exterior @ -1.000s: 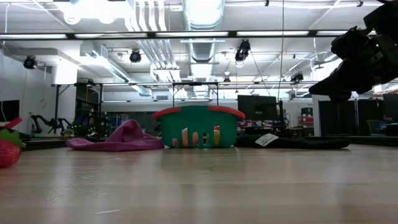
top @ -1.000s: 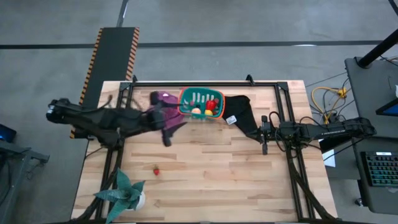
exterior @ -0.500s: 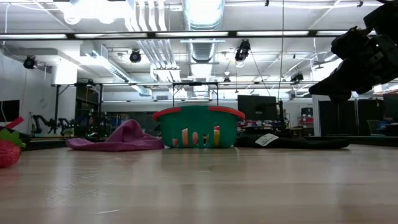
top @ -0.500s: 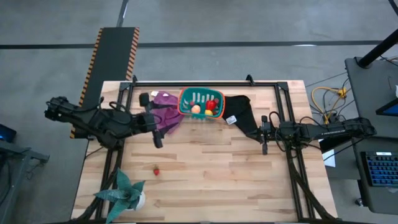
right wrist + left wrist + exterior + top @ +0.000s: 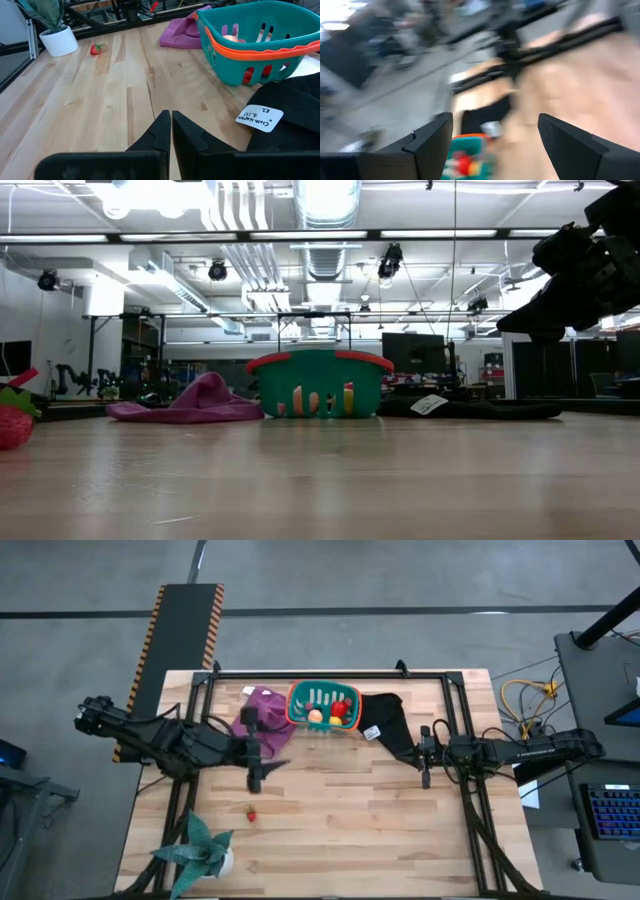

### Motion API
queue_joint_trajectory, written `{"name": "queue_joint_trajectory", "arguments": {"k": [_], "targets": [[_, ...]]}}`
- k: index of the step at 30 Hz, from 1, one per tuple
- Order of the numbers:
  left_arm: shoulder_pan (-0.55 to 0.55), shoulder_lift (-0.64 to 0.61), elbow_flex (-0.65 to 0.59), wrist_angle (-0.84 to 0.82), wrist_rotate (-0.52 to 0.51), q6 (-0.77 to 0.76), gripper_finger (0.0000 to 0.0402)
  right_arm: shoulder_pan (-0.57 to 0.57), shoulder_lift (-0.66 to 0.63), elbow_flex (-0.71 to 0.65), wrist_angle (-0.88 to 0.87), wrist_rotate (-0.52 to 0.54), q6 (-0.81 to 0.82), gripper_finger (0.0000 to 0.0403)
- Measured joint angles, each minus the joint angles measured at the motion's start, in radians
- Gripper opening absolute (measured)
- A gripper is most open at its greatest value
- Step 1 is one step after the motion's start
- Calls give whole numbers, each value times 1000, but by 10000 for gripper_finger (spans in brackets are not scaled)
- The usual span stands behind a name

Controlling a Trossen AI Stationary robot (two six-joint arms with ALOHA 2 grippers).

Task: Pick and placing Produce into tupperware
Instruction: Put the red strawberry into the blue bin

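The last loose produce, a small red strawberry point(image 5: 251, 813), lay on the table just in front of the spread, apparently empty left gripper point(image 5: 254, 754), far nearer than the pressed-together right gripper point(image 5: 424, 755), away from the tupperware point(image 5: 322, 707).

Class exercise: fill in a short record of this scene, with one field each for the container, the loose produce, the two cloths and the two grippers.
container: teal basket with orange rim, holding several produce pieces
loose produce: small red piece on the table, near the plant
cloths: purple cloth left of the basket, black cloth right of it
left gripper: open, empty, above the table
right gripper: shut, empty, waiting at the right
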Motion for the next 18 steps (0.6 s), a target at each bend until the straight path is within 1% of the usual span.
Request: {"name": "queue_joint_trajectory", "arguments": {"k": [3,8,9,10,11,18], "targets": [[0,-4,7,-55,209,-80,277,0,0,0,0,0,0,9],[0,-8,41,-182,591,-303,277,0,0,0,0,0,0,9],[0,-9,42,-206,657,-346,277,0,0,0,0,0,0,9],[-1,-10,42,-223,698,-381,277,0,0,0,0,0,0,9],[-1,-10,42,-232,718,-418,277,0,0,0,0,0,0,9],[0,-18,40,-341,708,-555,277,0,0,0,0,0,9,9]]}}
